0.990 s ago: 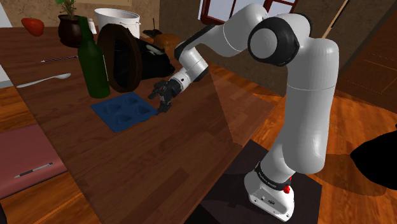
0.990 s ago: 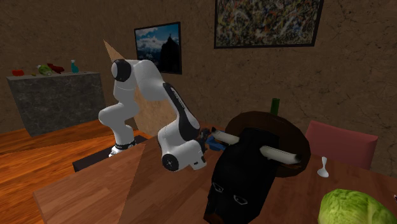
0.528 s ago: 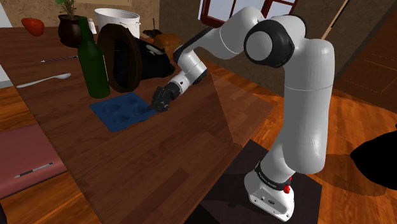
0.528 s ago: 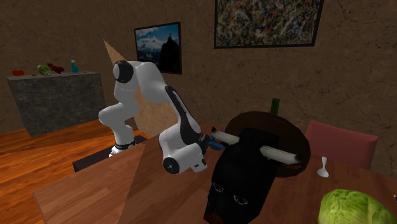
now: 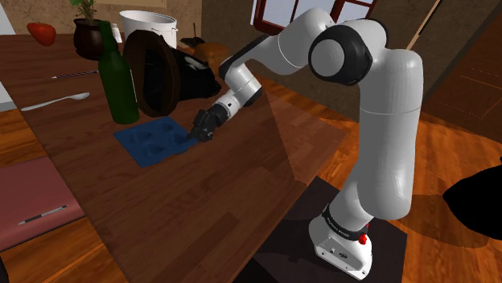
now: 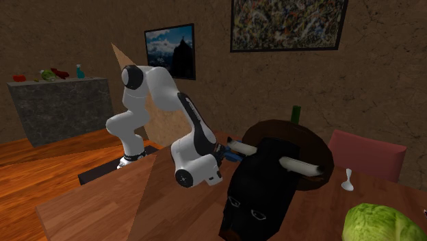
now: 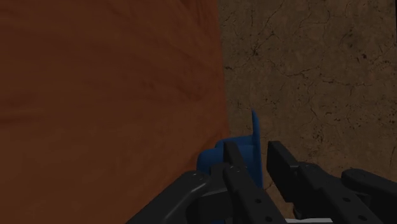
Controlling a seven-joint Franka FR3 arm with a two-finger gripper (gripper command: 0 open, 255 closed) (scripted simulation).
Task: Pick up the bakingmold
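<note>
The blue baking mold (image 5: 153,138), a flat tray with several cups, lies on the brown wooden table (image 5: 185,201) in the shoulder view. My black gripper (image 5: 199,132) is at the mold's edge nearest the arm, tilted down towards it. In the wrist view the gripper (image 7: 256,154) is shut on the mold's thin blue rim (image 7: 254,130), with one black finger (image 7: 232,162) on each side of it. One blue cup (image 7: 208,159) bulges beside the finger.
A green bottle (image 5: 118,76) stands just behind the mold, beside a dark round dish (image 5: 153,72) tipped on edge and a black object (image 5: 195,80). Farther back are a white pot (image 5: 150,27) and a spoon (image 5: 58,100). A red chair stands at the table's left.
A second ago the gripper stood open just off the mold's edge. It then moved onto the rim and shut on it. Nothing has moved in the last half second.
</note>
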